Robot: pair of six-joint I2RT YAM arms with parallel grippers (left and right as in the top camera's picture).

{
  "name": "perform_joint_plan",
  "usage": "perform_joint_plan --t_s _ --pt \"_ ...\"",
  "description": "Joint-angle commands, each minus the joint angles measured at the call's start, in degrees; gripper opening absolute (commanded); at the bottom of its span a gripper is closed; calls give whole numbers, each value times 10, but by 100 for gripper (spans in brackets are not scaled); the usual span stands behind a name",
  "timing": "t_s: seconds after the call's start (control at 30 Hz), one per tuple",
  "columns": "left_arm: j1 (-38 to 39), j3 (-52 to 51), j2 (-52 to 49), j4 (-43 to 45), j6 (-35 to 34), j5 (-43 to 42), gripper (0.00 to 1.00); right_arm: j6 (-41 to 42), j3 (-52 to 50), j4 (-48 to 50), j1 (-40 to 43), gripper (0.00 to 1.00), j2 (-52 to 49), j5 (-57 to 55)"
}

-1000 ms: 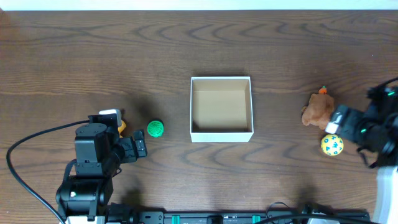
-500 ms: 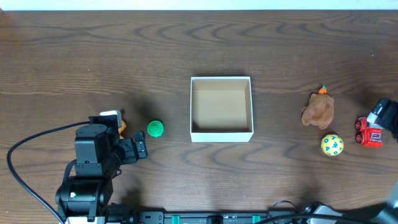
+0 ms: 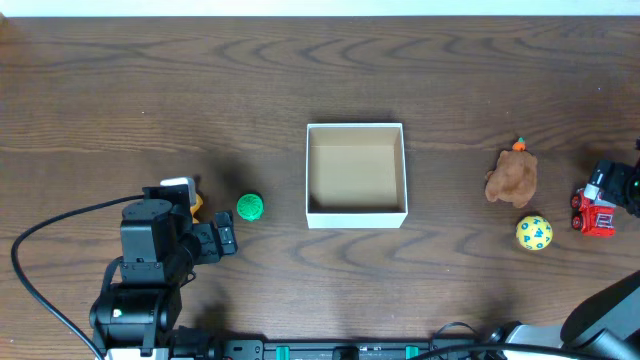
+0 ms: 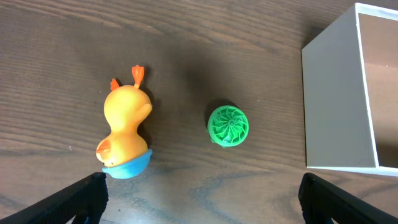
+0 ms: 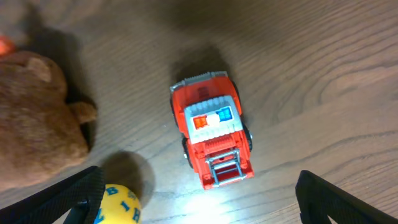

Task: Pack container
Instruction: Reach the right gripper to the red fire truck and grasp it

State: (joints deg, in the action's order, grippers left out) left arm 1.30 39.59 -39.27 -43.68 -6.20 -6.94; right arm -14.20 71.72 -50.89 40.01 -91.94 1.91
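The right gripper (image 5: pixel 199 202), fingers spread wide, hangs over a red fire truck (image 5: pixel 213 139). The container (image 3: pixel 356 211) lies well to its left.

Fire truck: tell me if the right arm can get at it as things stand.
Probably yes. The right gripper hangs open over the fire truck, nothing covers it, and the bear and ball lie apart to one side.
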Motion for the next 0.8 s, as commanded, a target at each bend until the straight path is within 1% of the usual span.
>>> perform_joint_plan --t_s 0.0,0.77 --pt "2 12 0 -2 -3 -2 98 -17 11 1 5 99 -28 -14" --pt "2 12 0 -2 -3 -2 98 -26 10 46 13 95 -137 -14"
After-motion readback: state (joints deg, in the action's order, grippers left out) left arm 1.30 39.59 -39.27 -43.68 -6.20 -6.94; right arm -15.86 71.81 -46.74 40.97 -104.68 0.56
